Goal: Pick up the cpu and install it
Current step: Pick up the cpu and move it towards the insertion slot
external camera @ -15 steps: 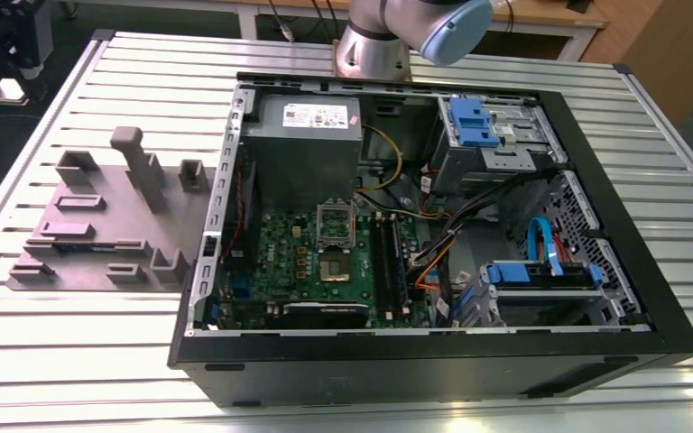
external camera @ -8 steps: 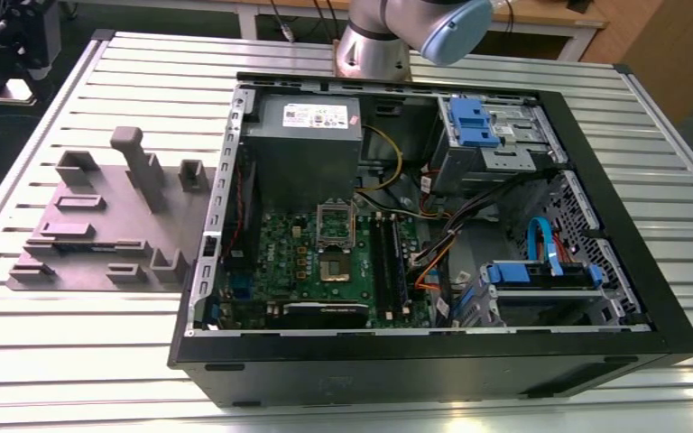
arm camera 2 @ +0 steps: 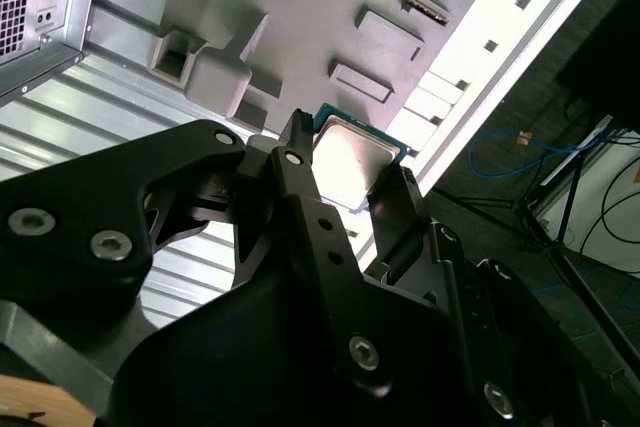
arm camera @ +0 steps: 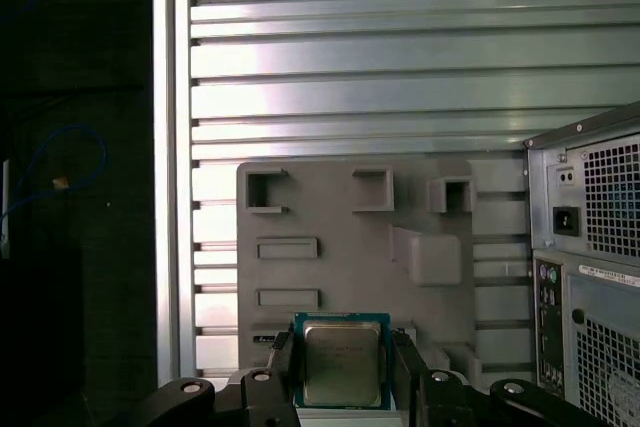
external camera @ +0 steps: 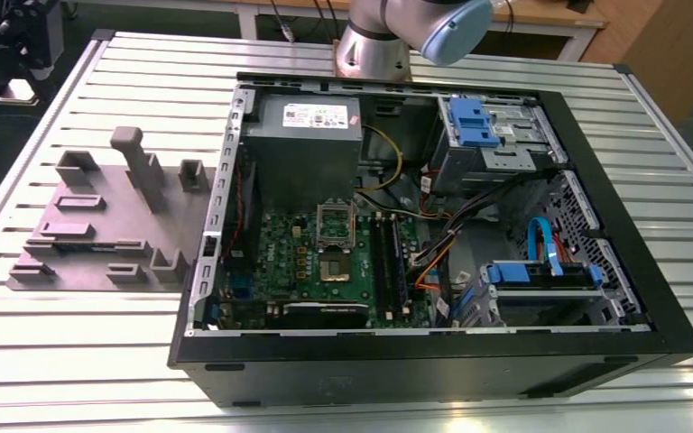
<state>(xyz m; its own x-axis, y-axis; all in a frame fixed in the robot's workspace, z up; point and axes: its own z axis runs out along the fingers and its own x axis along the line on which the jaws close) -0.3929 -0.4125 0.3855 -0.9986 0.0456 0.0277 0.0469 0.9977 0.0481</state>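
silver-grey cpu (arm camera: 342, 364), black fingers (arm camera: 404, 362), grey tray (arm camera: 340, 217)

The socket (external camera: 336, 245) in the computer case's (external camera: 419, 361) middle lies open from above (memory sticks (external camera: 385, 257) and cables (external camera: 437, 257) stand just beside it). Outside the case, a grey fixture's (external camera: 87, 230) posts (external camera: 144, 171) rise from the tabletop (external camera: 82, 361).

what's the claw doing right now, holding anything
The claw: closed on the cpu, gripping it by two opposite edges, over the grey tray.
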